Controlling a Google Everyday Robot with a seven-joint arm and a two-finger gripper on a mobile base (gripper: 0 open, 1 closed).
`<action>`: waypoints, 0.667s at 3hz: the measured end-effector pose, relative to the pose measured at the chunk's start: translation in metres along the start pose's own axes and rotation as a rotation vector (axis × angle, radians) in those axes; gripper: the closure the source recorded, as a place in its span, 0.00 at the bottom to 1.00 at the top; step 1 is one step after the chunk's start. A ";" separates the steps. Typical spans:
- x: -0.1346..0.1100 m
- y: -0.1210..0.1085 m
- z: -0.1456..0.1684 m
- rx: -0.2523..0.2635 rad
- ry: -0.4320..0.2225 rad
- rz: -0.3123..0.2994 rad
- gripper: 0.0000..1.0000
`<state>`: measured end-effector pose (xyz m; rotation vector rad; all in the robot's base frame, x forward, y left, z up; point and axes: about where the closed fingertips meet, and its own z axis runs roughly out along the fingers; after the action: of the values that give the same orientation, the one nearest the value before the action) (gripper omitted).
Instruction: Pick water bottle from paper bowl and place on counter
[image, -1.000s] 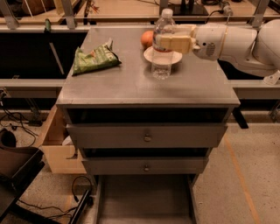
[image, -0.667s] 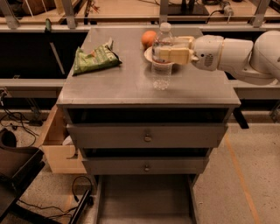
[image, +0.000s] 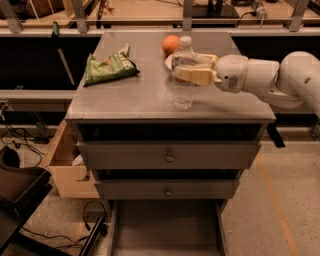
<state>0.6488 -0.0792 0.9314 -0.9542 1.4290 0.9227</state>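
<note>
The water bottle is clear with a white cap and stands upright with its base at the grey counter, near the front edge. My gripper reaches in from the right and is shut on the bottle's upper body. The paper bowl lies just behind the bottle, mostly hidden by the bottle and my fingers; only its left rim shows.
An orange fruit sits behind the bowl. A green snack bag lies on the counter's left side. Two knobbed drawers are below. A cardboard box stands left of the cabinet. My white arm spans the right side.
My gripper has lowered the bottle to the counter top.
</note>
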 end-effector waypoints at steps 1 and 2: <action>-0.004 0.000 0.000 0.000 0.000 0.000 1.00; -0.005 0.000 0.000 0.000 0.000 0.000 1.00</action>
<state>0.6488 -0.0792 0.9359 -0.9542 1.4291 0.9227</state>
